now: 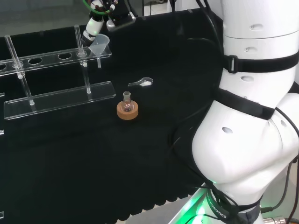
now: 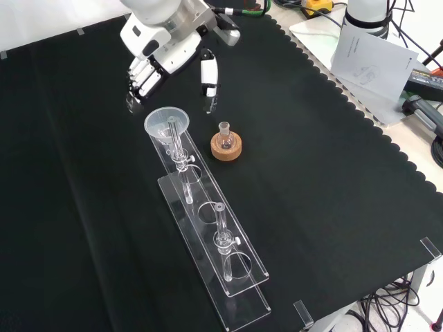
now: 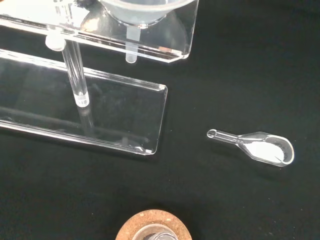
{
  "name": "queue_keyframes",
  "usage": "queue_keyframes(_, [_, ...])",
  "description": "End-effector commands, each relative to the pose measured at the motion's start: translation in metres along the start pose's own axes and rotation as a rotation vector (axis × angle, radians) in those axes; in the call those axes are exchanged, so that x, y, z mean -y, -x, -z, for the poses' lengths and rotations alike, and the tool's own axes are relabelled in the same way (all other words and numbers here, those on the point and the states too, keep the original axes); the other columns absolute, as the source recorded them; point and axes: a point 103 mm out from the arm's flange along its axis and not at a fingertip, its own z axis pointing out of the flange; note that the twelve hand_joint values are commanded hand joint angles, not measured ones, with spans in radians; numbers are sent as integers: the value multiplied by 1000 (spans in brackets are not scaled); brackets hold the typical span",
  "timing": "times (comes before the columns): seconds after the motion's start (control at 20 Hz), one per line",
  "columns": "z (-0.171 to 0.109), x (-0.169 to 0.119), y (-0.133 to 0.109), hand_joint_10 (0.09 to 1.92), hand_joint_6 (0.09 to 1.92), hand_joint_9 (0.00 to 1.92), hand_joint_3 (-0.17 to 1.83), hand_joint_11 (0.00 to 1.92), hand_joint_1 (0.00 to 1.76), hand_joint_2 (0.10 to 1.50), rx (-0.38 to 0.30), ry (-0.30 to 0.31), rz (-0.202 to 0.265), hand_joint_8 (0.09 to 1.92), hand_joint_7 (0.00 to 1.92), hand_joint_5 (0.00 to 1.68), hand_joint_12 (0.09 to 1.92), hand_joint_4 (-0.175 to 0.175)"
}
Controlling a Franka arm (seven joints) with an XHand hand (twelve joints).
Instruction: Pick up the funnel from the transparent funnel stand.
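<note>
Your hand [image 2: 166,52] hovers with fingers [image 2: 208,79] spread over the funnel [image 2: 167,125]; it looks light, slick and brittle, so pinch its rim.

The tabletop [image 2: 332,173] is covered in black cloth with a scalloped edge. A clear funnel stand [image 2: 208,228] rests on it, its near end just below the hand [image 2: 149,66] in the front view (the far end runs well away from the hand). A cork ring [image 2: 226,147] stands beside that near end, close under the hand. A small clear scoop [image 3: 260,147] lies on the cloth near the ring.
</note>
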Motion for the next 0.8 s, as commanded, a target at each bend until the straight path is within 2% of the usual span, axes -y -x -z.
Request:
queue_keyframes(0.05, [-11,-17,-4,828,87,121,114,278,548,720,15,-43,24,439,0,117,1514,27])
queue_keyframes(0.8, [-29,-35,-9,854,87,110,112,289,550,720,11,-76,29,417,0,106,1527,32])
